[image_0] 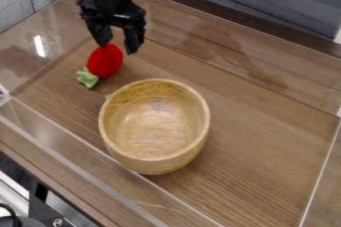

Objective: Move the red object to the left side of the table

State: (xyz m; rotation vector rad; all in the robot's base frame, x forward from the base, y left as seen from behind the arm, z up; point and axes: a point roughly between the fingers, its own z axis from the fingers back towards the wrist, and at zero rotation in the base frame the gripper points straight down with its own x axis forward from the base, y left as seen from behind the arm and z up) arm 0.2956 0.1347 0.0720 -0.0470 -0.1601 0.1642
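Note:
The red object (104, 61) is a small rounded red toy fruit with a light-green stem at its lower left end. It lies on the brown wood-grain table (253, 92), left of centre. My black gripper (116, 39) hangs just above the fruit's upper edge, pointing straight down. Its fingers are spread wide and hold nothing. One fingertip stands left of the fruit's top, the other to its upper right.
A round light-wood bowl (155, 123) sits in front of the fruit, close to its right. Low clear acrylic walls (40, 42) border the tabletop on all sides, with a clear bracket at the back left.

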